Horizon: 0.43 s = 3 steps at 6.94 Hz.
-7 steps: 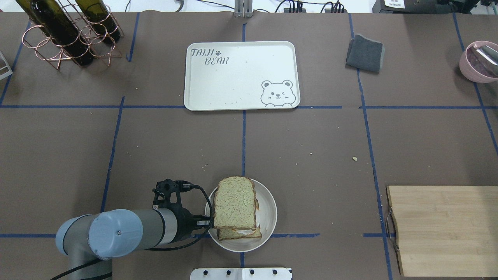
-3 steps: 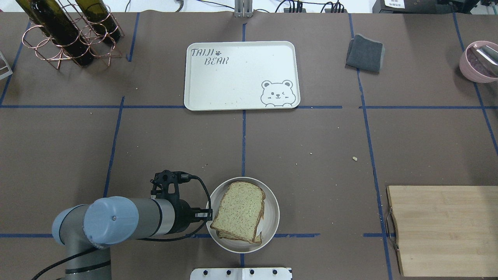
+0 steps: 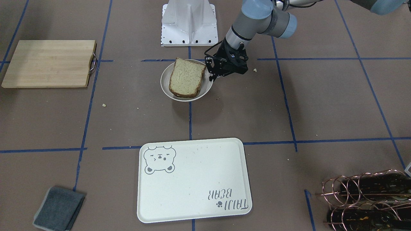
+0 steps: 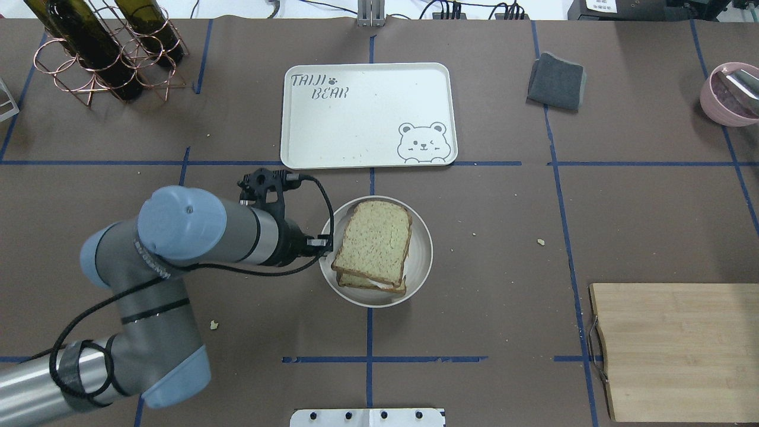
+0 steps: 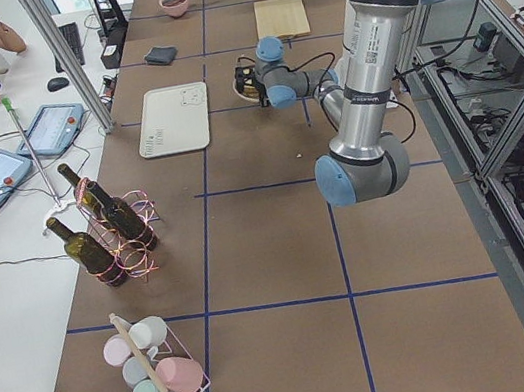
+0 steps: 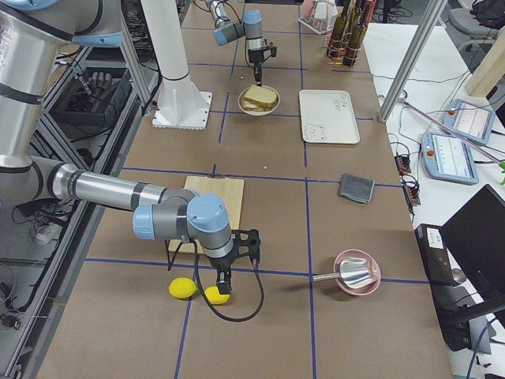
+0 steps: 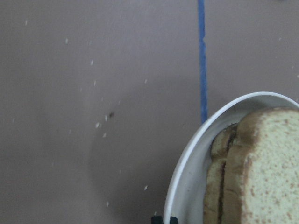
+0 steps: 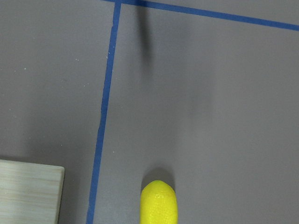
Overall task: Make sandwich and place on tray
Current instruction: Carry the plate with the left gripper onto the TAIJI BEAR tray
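in the overhead view, from the left, a copper rack of wine bottles [image 4: 101, 59] stood at the far corner of the surface, well apart from the work. next came the left arm, reaching in low, its left tool [image 4: 325, 243] clamped shut on the left rim of the plate [image 4: 422, 255]; the wrist view showed that rim running right up to the fingertips. the plate appeared to be held off the surface, with a soft shadow under it in the front view, though how high i could not tell. on it lay the sandwich [image 4: 373, 240]: 2 slices stacked, the top 1 skewed a little over the lower, with a pale sliver of egg showing at the near edge. just beyond the plate sat the tray [image 4: 367, 112], bare. the step in hand looked like carrying plate and sandwich over to it. with only 1 pinch on the rim, the far side would want to droop, so the wrist should hold level and travel slowly, or the loose top slice could slide. the plate should cross above the tray's raised lip before coming down. further right lay the cutting board [image 4: 676, 350]. the right tool [image 6: 223, 288] hung over a lemon [image 8: 159, 201], and i could not tell whether it was open or closed.
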Tool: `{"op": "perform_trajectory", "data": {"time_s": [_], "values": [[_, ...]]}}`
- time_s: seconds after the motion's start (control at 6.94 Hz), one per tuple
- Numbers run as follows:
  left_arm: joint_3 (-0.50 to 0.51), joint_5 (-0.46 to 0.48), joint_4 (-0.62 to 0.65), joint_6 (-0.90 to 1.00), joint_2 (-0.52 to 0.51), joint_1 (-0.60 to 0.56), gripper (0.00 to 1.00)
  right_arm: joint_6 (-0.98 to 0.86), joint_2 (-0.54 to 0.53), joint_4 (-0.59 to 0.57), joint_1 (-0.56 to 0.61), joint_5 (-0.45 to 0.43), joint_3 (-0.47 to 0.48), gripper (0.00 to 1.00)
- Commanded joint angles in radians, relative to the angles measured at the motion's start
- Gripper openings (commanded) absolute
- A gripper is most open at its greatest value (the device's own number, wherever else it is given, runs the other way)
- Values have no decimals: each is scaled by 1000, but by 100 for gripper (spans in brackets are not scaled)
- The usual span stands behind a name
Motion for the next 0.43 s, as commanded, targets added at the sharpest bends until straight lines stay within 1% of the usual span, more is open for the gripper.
{"op": "perform_trajectory", "data": {"time_s": [0.0,0.14,0.29], "values": [[250,-74,45,137,-216,-164,0,0,5,0,0,0,1,100],[423,-91,16,185,-329,-207,0,0,6,0,0,-2,1,100],[590,-92,-128,196,-387,-230,0,1,6,0,0,0,-1,100]]}}
